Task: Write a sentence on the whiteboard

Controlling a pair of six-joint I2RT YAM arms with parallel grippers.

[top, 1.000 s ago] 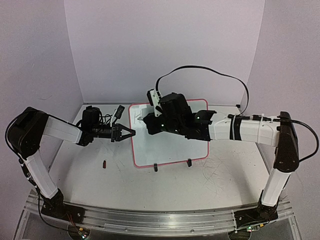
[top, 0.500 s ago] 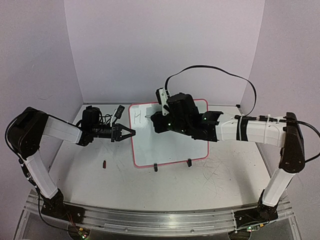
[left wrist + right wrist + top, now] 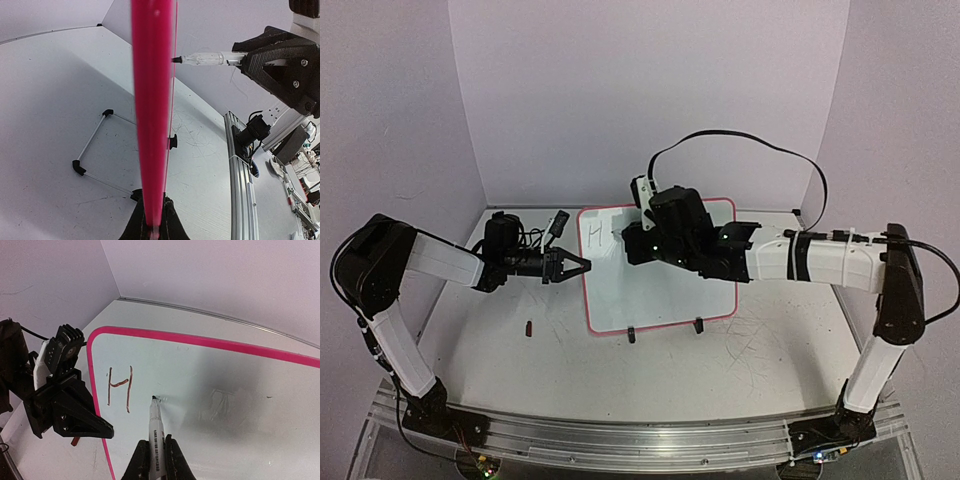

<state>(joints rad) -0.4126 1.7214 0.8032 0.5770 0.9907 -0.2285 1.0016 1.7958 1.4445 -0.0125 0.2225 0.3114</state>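
The whiteboard (image 3: 660,295), pink-framed, stands tilted on the table. My left gripper (image 3: 578,266) is shut on its left frame edge (image 3: 152,100), which runs between the jaws (image 3: 153,200). My right gripper (image 3: 630,240) is shut on a white marker (image 3: 156,430). The marker's dark tip is at the board surface just right of a letter H (image 3: 120,389). That H (image 3: 593,234), near the board's top left corner, is all the lettering of the sentence that shows.
Two black clip feet (image 3: 631,335) (image 3: 698,325) hold the board's near edge. A small red cap (image 3: 529,327) lies left of the board. A wire stand (image 3: 92,150) sits behind the board. A black cable (image 3: 740,140) loops over the right arm.
The right gripper has moved right with the marker, leaving a finished H. The left gripper has kept still on the frame.
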